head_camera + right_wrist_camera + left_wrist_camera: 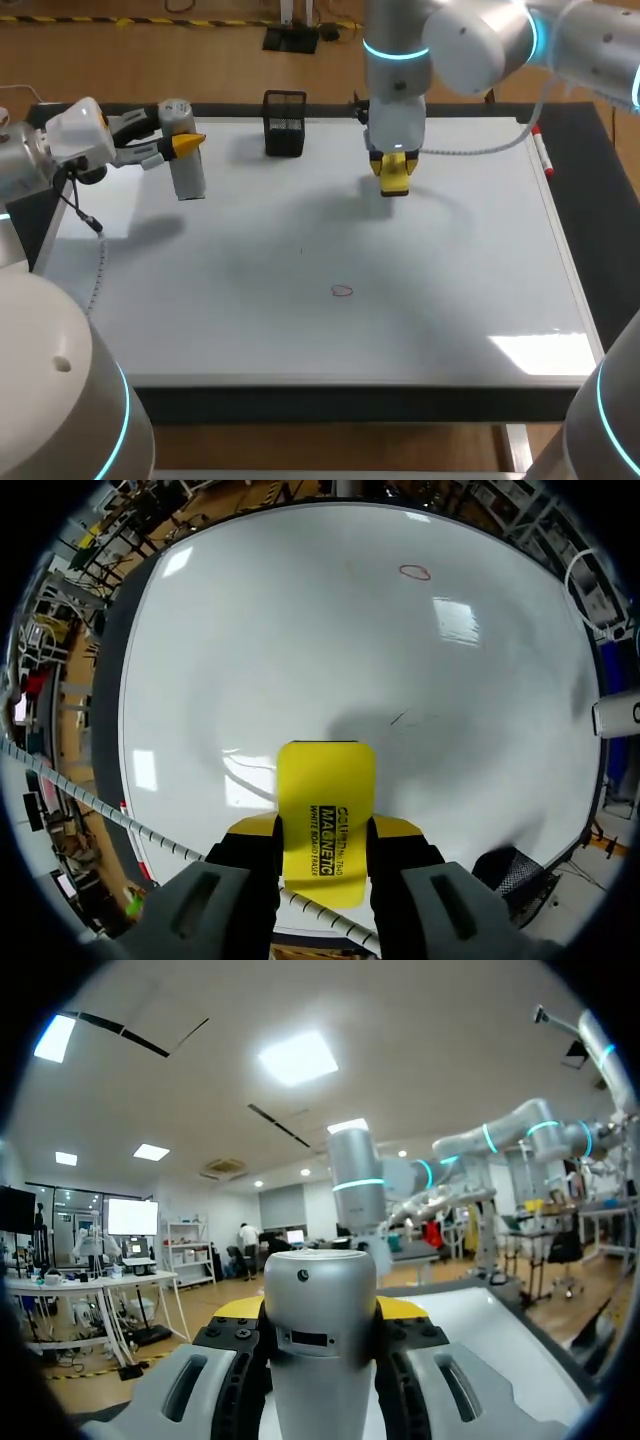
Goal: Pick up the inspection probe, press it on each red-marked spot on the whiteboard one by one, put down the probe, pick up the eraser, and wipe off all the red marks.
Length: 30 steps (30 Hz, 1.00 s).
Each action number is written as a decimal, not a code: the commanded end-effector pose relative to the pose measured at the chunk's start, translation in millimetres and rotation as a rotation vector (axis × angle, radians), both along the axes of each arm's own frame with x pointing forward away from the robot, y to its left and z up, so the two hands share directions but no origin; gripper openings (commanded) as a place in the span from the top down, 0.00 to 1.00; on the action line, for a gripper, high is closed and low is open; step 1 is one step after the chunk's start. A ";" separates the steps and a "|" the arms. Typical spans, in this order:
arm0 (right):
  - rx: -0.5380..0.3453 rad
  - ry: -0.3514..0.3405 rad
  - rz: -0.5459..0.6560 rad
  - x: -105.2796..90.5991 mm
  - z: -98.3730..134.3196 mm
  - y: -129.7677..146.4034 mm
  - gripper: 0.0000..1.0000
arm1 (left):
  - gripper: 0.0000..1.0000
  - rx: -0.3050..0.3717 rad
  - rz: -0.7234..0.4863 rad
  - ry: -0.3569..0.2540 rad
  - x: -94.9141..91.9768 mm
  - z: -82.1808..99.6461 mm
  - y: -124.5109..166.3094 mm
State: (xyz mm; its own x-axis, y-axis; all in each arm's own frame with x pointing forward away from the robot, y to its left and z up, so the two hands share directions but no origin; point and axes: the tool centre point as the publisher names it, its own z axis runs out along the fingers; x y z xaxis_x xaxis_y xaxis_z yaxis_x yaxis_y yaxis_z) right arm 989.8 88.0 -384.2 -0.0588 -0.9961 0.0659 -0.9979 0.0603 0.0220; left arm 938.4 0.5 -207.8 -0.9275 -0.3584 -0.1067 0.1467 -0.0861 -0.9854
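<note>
My left gripper (186, 146) hovers over the whiteboard's (420, 300) far left corner, shut on the silver cylindrical inspection probe (186, 165), which stands upright in its jaws. The left wrist view has the probe (320, 1330) filling the space between both fingers. At the board's far middle, my right gripper (396, 162) points down, shut on the yellow eraser (396, 184), just above the surface. In the right wrist view the eraser (325, 810) sticks out between the fingers. One red oval mark (342, 291) lies near the board's centre, nearer to me than the eraser (415, 572).
A black mesh holder (285, 123) stands at the board's far edge between the two grippers. A red marker pen (541, 152) lies along the right rim. A tiny dark streak (301, 250) sits left of the oval mark.
</note>
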 end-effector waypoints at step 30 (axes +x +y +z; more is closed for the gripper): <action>0.012 0.039 -0.015 36.9 -1.6 -46.4 1.00 | 1.00 0.000 0.001 -0.001 -0.6 1.1 0.1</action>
State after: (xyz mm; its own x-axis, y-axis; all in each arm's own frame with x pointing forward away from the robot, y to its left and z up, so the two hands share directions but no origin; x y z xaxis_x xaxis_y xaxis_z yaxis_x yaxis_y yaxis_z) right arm 1026.0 42.3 -387.3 -0.0734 -0.9959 0.0535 -0.9952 0.0767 0.0616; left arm 938.4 0.5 -207.8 -0.9274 -0.3584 -0.1067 0.1467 -0.0861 -0.9854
